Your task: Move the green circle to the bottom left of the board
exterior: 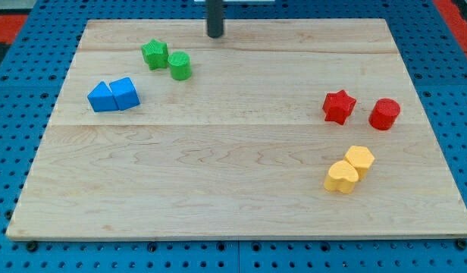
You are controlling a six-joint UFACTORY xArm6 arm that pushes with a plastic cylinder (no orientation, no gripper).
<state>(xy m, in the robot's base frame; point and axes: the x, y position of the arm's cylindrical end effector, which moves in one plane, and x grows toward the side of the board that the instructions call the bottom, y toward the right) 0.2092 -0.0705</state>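
Camera view: green circle (180, 66) just below-left of my tip (215, 35) (no pincer, nothing held).

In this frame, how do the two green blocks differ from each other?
The green circle is a round, smooth-sided cylinder; the green star has pointed arms. The circle sits to the view's right of the star and slightly lower, closer to my tip. The two look to be touching or nearly so. Both share the same green colour and similar size.

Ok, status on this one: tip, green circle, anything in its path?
My tip at the view's top, clear of all blocks. Green circle untouched, beside the green star. Blue blocks sit toward the bottom-left route.
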